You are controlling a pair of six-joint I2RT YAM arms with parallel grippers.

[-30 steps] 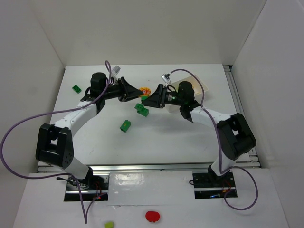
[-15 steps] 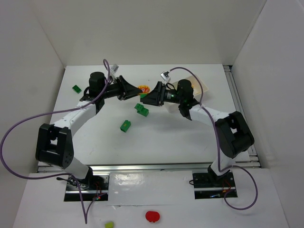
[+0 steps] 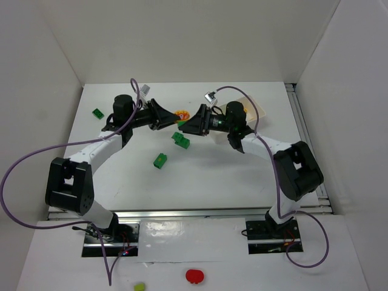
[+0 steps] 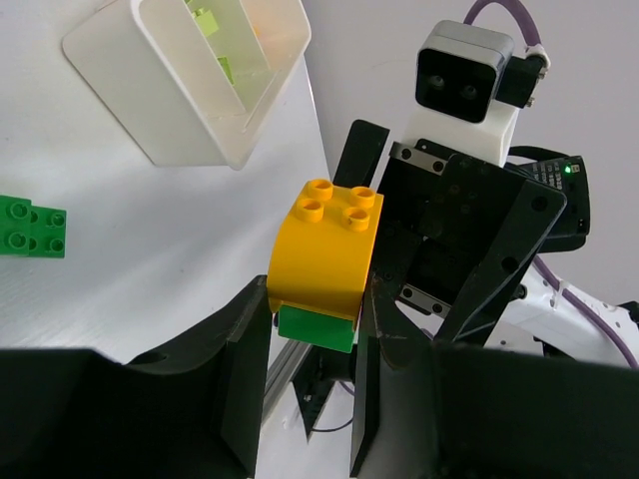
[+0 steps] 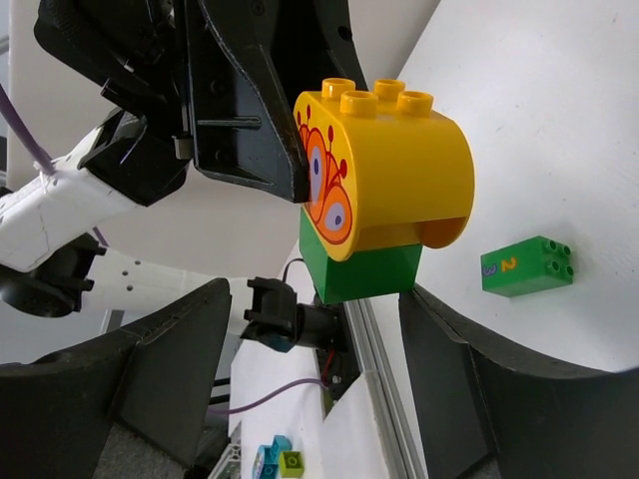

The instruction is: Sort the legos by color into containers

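The left pincer [image 3: 169,115] is pinching a two-brick stack, held off the worktop [image 3: 230,176] above its middle, toward the far side. The stack is a yellow brick [image 4: 324,244] with four studs on top, one rounded side and an orange-red pattern on one face, seated on a smaller green block [image 4: 317,329]; in the left wrist view the left fingers [image 4: 240,369] press the lower part of the stack from both sides.

The right pincer [image 3: 187,125] faces it tip to tip and is spread wide; in the right wrist view the right fingers [image 5: 165,379] stand on either side of the stack, apart from it, with a gap showing only on the left side.

The white tray [image 4: 165,120] rests on the worktop at the far right, partly hidden behind the right arm in the overhead view; lime bricks [image 4: 205,18] lie in one of its compartments; the rest of its contents cannot be made out.

Three dark green pieces lie loose on the worktop: a double green brick [image 3: 180,139] just beside the two pincers on the near side; a second green brick [image 3: 160,160] nearer the arm bases; a third green brick [image 3: 97,113] well apart at the far left.

A red round thing [image 3: 194,276] and a lime blob [image 3: 139,287] sit on the front ledge.
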